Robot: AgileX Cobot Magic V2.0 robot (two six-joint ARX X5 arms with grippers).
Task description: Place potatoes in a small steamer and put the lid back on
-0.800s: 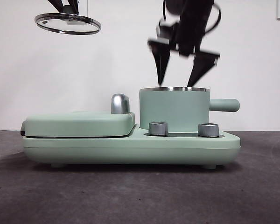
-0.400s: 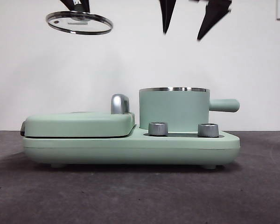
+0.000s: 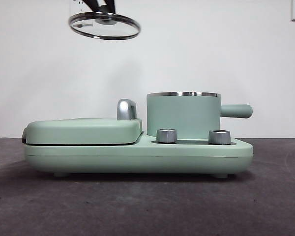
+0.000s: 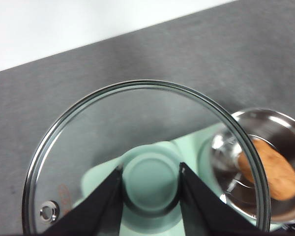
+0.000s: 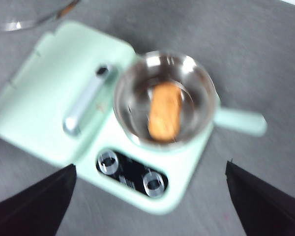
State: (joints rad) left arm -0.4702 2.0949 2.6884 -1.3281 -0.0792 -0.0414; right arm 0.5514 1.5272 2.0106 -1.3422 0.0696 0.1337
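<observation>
In the front view I see the lid [image 3: 104,25] hanging high in the air, at about ten o'clock from the small steamer [image 3: 183,115], tilted slightly, with the left gripper [image 3: 102,6] coming down on its knob from the top edge. The steamer sits on the right half of the green cooker base [image 3: 137,156], handle pointing to three o'clock, behind two steel dials [image 3: 167,135]. The flat griddle cover [image 3: 83,131] with its chrome handle [image 3: 126,109] lies at nine o'clock from the pot. I cannot see inside the pot from here.

From the left wrist camera, my left gripper [image 4: 151,187] pinches the lid's [image 4: 88,142] mint knob [image 4: 151,183] between both jaws. Through and past the glass rim I see the steamer [image 4: 265,123] below, with the potato [image 4: 275,173] lying in it.

The right wrist camera is blurred. The right gripper [image 5: 150,196] is spread wide, holding nothing, high over the cooker. The potato [image 5: 164,117] lies lengthwise in the steamer's [image 5: 137,88] steel bowl, the griddle cover [image 5: 49,88] beside it, the lid's rim [image 5: 32,18] just visible at a corner.
</observation>
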